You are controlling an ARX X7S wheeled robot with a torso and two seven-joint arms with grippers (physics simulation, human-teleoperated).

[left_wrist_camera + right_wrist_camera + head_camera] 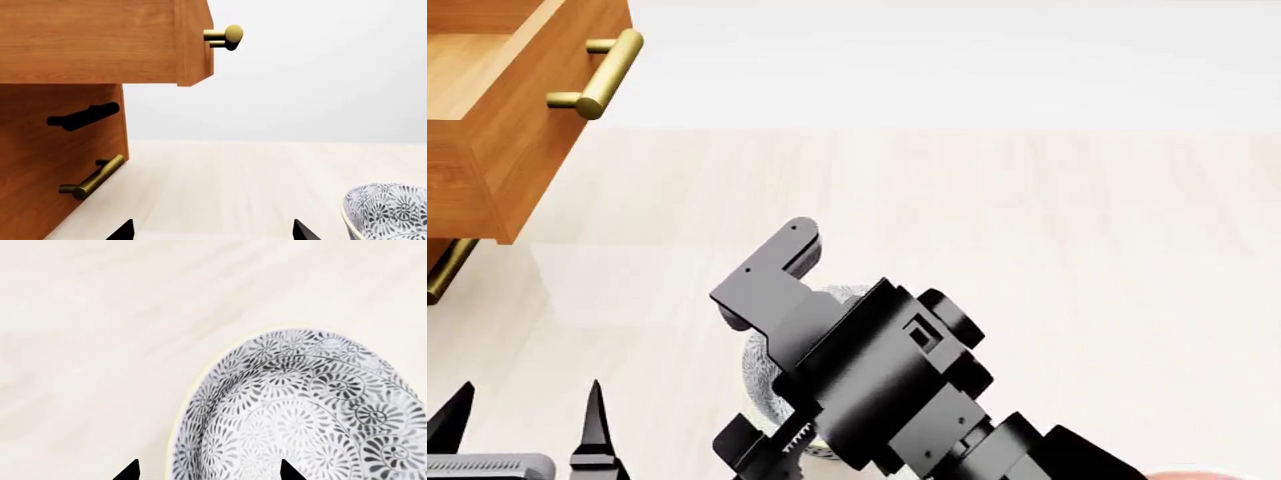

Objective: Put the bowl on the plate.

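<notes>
A: Where is your bowl [300,410] right now?

B: It sits on the pale bench [1028,220], low in your head view at about seven o'clock from the centre, mostly hidden under your right arm. Your right tool [208,471] hangs directly over it, so its camera looks straight down into the patterned inside.

A: Why is it held that way?

B: I judge you are lining up a grasp on the rim: the two tips stand apart, one over the bare bench outside the rim, the other over the inside. The tool is released, grasping nothing.

A: And your left tool [213,231]?

B: Released too, tips spread, parked near the bowl, towards eight o'clock in the head view. It faces the wooden cabinet [60,150] with its brass handles [90,179], probably to stay clear of the right arm.

A: The plate?

B: Only its pinkish-red rim can be made out, at the bottom edge of your head view, towards the right corner.
</notes>
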